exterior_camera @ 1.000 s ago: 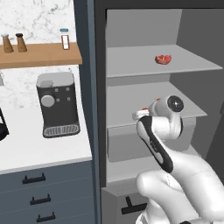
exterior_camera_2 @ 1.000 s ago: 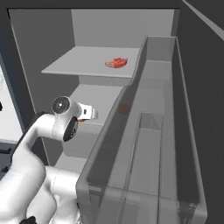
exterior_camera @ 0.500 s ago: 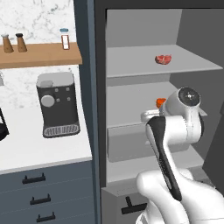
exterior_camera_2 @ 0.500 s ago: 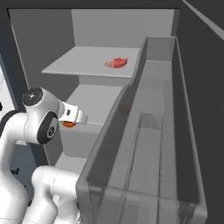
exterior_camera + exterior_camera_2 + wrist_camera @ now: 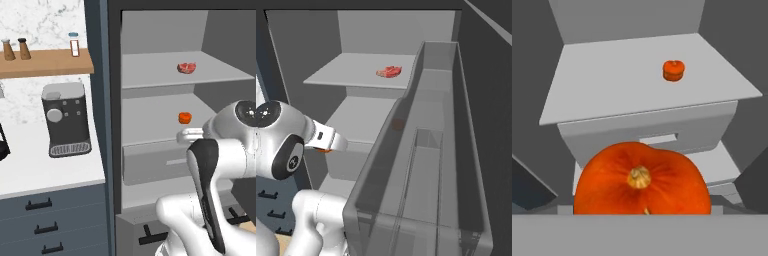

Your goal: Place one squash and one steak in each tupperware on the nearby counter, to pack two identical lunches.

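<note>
Fridge shelves fill your left base view: a steak (image 5: 187,67) high above the jaws, a second squash (image 5: 185,117) just beyond them. Right base view — orange peeks under the jaws (image 5: 326,146). Hand view — they grip one squash (image 5: 641,181). Nothing looks packed yet; everything remains.

A steak (image 5: 187,67) lies on the fridge's upper shelf (image 5: 150,75), a squash (image 5: 185,117) below it.

Upper shelf (image 5: 150,75) holds a steak (image 5: 187,67); middle shelf (image 5: 150,120) a squash (image 5: 185,117)
</note>
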